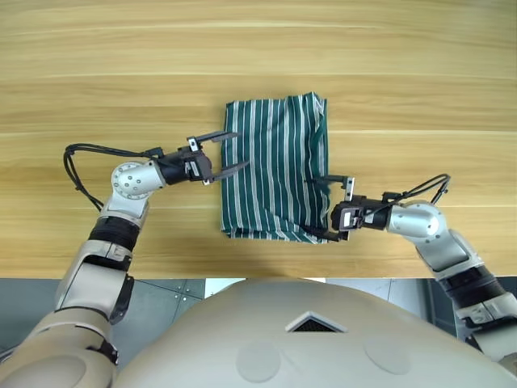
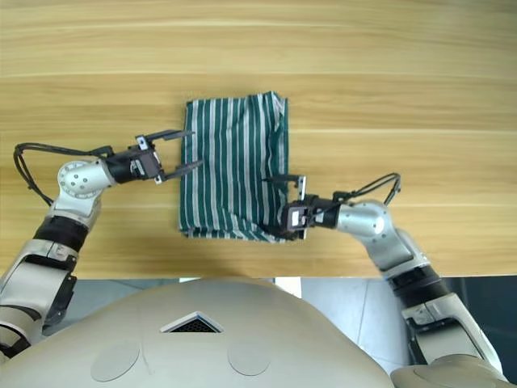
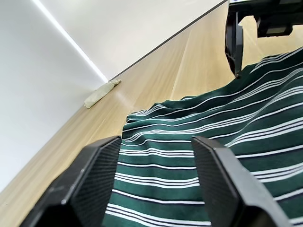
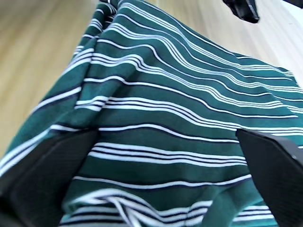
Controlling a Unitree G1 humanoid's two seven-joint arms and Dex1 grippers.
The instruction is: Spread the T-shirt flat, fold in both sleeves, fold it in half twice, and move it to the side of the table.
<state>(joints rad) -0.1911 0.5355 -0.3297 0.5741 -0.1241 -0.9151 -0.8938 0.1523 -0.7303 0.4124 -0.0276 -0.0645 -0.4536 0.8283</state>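
The green T-shirt [image 1: 275, 166] with white stripes lies folded into an upright rectangle at the middle of the wooden table [image 1: 420, 81]. My left gripper [image 1: 242, 149] is open at the shirt's left edge, its fingertips just over the cloth. In the left wrist view both black fingers [image 3: 90, 184] frame the striped fabric [image 3: 199, 137]. My right gripper [image 1: 313, 205] is open at the shirt's near right corner, both fingers reaching over that edge onto the cloth. The right wrist view has cloth [image 4: 180, 109] bunched between its wide-apart fingers [image 4: 279, 165].
The table's near edge [image 1: 242, 278] runs just below the shirt and both arms. Bare wood lies to the left, right and far side. A small beige crumpled object [image 3: 102, 93] sits at the table's far edge by a white wall.
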